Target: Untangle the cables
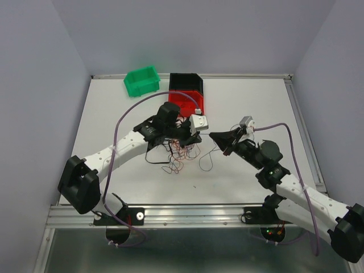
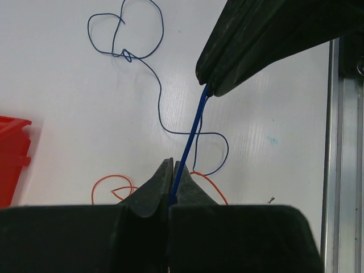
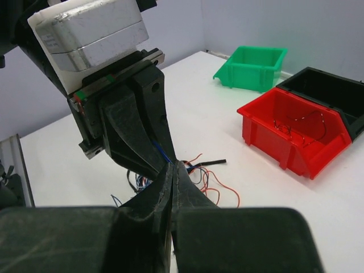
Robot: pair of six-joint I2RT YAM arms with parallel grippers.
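Two robot arms meet nose to nose over the middle of a white surface (image 1: 250, 96), sharing a single blue wire (image 2: 190, 133). The left gripper (image 2: 173, 165) is closed on the wire, its jaws pressed together with the strand emerging from between the tips. The right gripper (image 3: 173, 166) is likewise clamped shut on the same wire a little way along it. The short stretch between the two runs straight and clear of the surface. Beneath and just left of the meeting point, the rest of the cables (image 1: 179, 153) lie in a loose tangle of red, black and dark strands on the surface, under the left wrist. A thin dark blue wire (image 2: 126, 55) curls in loops and a small knot nearby, and an orange wire (image 2: 114, 182) bends beside the left gripper. Behind the arms stand a red bin (image 1: 190, 102) holding a thin wire, a black bin (image 1: 186, 82) touching its far side, and a green bin (image 1: 142, 81) to their left.
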